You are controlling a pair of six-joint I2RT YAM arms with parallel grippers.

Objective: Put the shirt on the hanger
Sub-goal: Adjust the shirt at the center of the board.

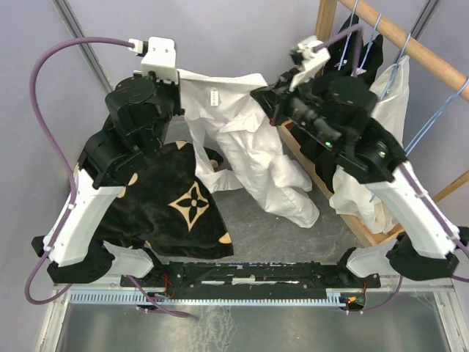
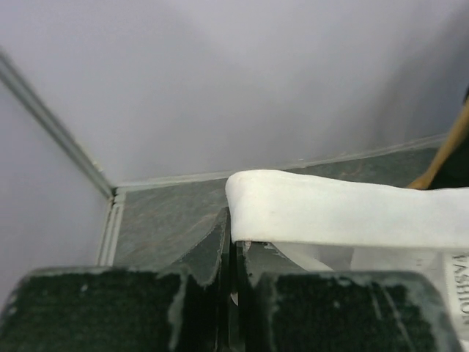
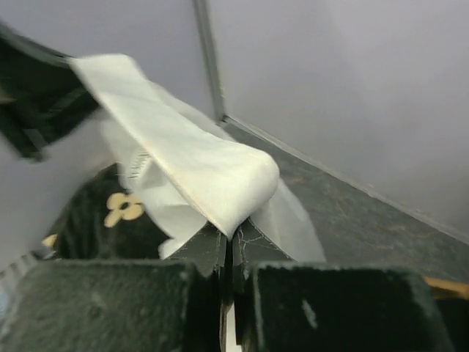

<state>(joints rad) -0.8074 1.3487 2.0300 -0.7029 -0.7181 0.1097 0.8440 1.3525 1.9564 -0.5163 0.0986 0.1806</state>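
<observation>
The white shirt (image 1: 253, 150) hangs stretched between my two grippers above the back of the table, its neck label (image 1: 214, 97) facing up and its lower part resting on the table. My left gripper (image 1: 181, 75) is shut on the collar's left end; the left wrist view shows the jaws (image 2: 233, 235) pinched on a white fabric band (image 2: 330, 213). My right gripper (image 1: 265, 95) is shut on the right end; in the right wrist view the fold of the shirt (image 3: 198, 169) runs out from the closed gripper (image 3: 231, 238). Light-blue wire hangers (image 1: 437, 114) hang on the rack at the right.
A wooden clothes rack (image 1: 410, 40) stands at the right with black shirts (image 1: 359, 55) and a white garment (image 1: 388, 99) on it. A black cloth with tan flower motifs (image 1: 183, 198) lies at the left under my left arm. Grey walls close the back and left.
</observation>
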